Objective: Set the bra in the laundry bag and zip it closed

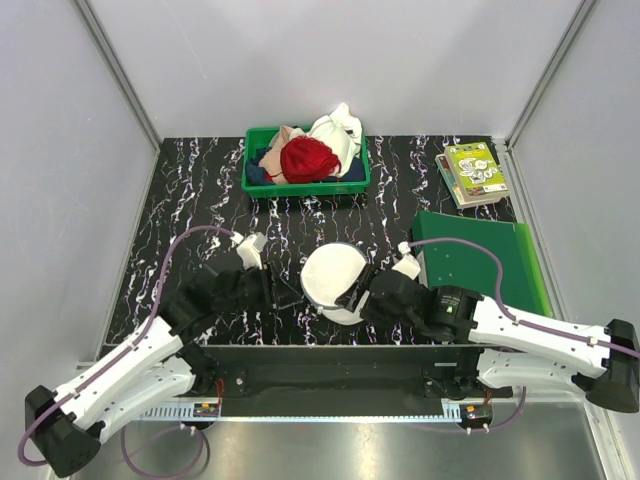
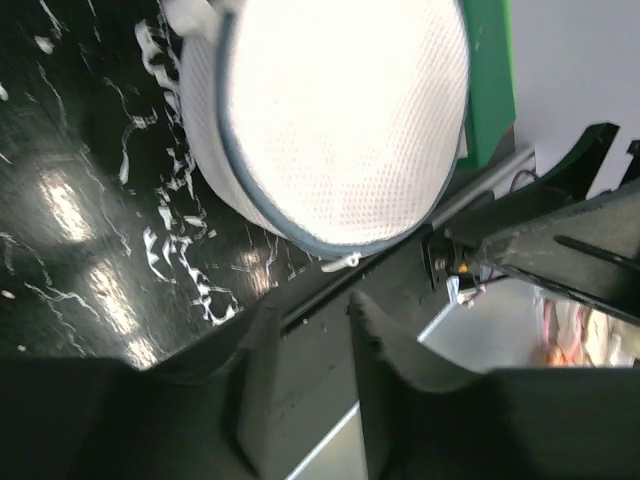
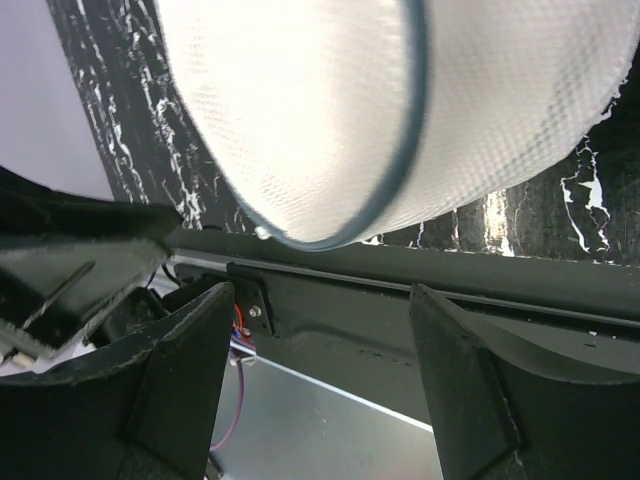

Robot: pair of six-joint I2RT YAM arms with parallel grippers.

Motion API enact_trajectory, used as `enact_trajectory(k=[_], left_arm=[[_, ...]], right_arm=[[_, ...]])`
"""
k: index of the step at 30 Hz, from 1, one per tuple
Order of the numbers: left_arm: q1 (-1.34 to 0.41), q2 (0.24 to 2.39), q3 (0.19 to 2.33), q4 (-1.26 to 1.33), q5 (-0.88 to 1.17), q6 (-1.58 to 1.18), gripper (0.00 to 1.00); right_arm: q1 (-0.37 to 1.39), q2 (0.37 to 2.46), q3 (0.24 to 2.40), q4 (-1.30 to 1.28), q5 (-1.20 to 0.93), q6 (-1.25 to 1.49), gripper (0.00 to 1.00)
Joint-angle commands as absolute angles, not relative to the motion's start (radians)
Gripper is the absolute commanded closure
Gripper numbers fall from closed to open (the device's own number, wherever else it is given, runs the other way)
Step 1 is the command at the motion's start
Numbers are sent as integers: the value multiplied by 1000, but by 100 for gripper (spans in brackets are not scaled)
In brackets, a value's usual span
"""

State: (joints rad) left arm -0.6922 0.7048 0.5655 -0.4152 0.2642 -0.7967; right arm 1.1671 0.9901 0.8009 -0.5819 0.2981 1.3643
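Observation:
The laundry bag [image 1: 335, 280] is a white round mesh dome with a grey zip around its rim, lying on the black marbled table between my two grippers. The left wrist view shows the laundry bag [image 2: 330, 110] with its small white zip pull [image 2: 343, 262] hanging at the near rim, just beyond my left gripper [image 2: 310, 300]. That left gripper [image 1: 290, 292] is open with nothing between its fingers. My right gripper [image 1: 352, 300] stands open at the bag's near right side. In its own view the right gripper [image 3: 322, 290] sits just below the laundry bag [image 3: 400, 110]. The bra is hidden.
A green plastic bin [image 1: 256, 180] at the back holds a red bunched garment [image 1: 308, 158] plus beige and white cloths. A green flat board [image 1: 475, 255] lies at the right, with a booklet [image 1: 474, 172] behind it. The arms' black base rail [image 1: 330, 365] runs along the near edge.

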Motion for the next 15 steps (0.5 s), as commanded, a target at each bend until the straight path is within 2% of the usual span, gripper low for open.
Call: enact_trajectory(k=[1,5,10,13,15], left_arm=[[-735,703,543,-273,403,-761,55],[-828,750,525,-272,361,-718,54],[-978,787,503,-252,151,-677,53],[-1011,811,494,-230,81,-664,50],[-1014,828,491,-221,51,-663,45]], right_arm=[[1160,1005,752,-476,315,1434,24],[1111,1005,690,-347,259,1457,29],[1046,996,672,-302,236,1440,40],[1013,999,667,-298,221,1427,47],[990,999,660,-296,195,1420,55]])
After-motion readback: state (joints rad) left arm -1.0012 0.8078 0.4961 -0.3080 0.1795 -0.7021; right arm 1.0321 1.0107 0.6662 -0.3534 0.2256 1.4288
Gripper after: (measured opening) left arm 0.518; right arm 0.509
